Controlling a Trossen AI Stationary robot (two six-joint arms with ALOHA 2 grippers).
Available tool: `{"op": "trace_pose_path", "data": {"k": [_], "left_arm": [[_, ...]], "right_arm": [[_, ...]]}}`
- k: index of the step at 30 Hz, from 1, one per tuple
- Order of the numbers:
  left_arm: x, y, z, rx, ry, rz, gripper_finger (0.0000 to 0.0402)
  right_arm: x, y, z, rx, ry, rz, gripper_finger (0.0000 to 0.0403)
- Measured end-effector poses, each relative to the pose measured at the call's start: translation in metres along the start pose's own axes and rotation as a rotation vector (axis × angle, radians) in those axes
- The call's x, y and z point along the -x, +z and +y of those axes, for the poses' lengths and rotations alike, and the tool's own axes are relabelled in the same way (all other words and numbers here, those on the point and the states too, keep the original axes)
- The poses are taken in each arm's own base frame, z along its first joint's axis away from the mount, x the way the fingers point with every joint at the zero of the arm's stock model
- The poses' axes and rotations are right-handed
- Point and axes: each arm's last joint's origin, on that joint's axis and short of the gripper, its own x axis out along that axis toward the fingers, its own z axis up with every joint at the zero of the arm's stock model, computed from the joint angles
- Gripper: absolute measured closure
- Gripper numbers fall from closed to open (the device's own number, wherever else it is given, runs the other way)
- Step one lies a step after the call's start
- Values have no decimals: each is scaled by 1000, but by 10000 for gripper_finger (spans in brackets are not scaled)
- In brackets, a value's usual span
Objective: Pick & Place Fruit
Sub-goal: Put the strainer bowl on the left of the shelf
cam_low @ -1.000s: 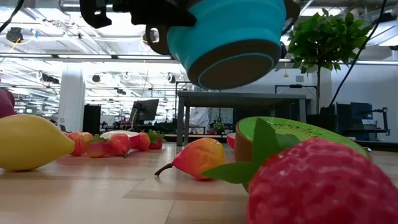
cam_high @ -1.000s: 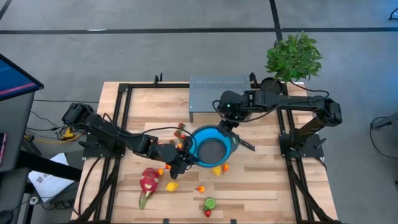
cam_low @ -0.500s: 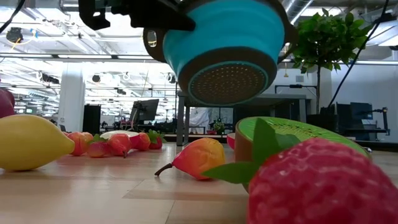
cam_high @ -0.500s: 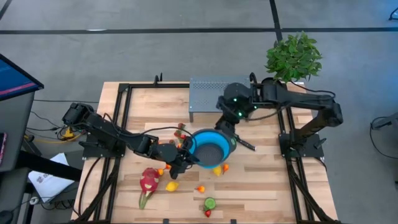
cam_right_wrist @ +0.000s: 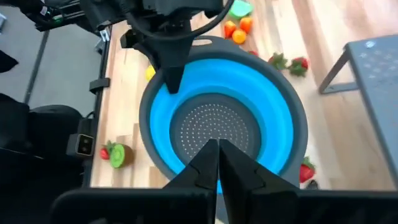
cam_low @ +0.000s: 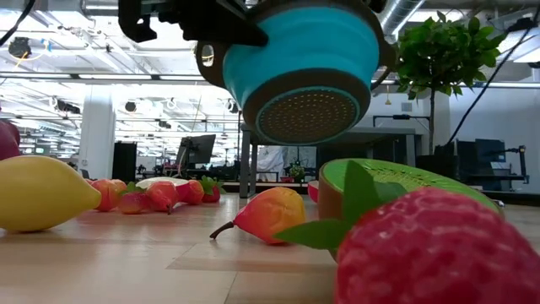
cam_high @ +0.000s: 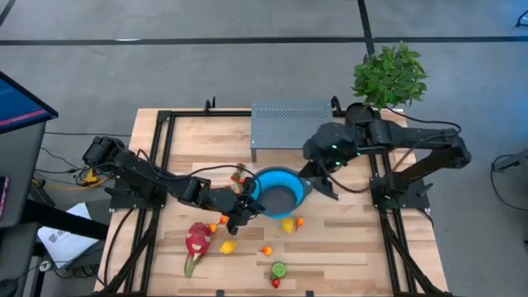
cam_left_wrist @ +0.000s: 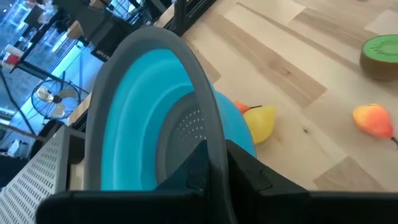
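A blue colander with a grey rim [cam_high: 277, 196] hangs in the air from my left gripper, tilted, its perforated bottom [cam_low: 305, 114] turned toward the table's near edge. My left gripper [cam_high: 250, 200] is shut on its left rim and my right gripper [cam_high: 307, 183] is empty. Toy fruits lie on the table: a dragon fruit [cam_high: 196, 239], a lemon [cam_high: 228, 246], a yellow fruit [cam_high: 287, 224] under the colander's near side, a kiwi half [cam_high: 279, 269] and strawberries [cam_high: 239, 172]. My left gripper pinches the colander's grey rim [cam_left_wrist: 210, 134] on its left side, one finger inside the bowl and one outside, coming level from the table's left. The colander is lifted clear and tilted. My right gripper is shut and empty above the colander, coming from the right.
A grey perforated metal stand [cam_high: 289, 125] is at the table's far side and a potted plant [cam_high: 389, 76] at the far right corner. A black-handled knife [cam_high: 327, 193] lies right of the colander. Bare wood shows at the near right.
My right arm has risen, its gripper shutting empty. The colander has tipped in my left gripper: its bottom now faces the near edge more squarely. It stays clear of the table. My left gripper has barely moved.
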Motion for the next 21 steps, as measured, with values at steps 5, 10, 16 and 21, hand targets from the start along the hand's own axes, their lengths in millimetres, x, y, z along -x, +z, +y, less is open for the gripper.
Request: {"op": "trace_pose_path", "data": {"k": [5,10,16,21], "left_arm": [[-1,-2,4,8,11,4,381],[4,2,8,16,40,-11,381],[11,6,13,58,62,-43,381],[18,9,17,91,76,-66,381]], "right_arm": [[3,-34,5,45,42,-89,400],[-5,-76,7,44,121,-209,400],[-21,-125,6,51,214,-348,402],[-36,-160,2,40,250,-419,402]]}}
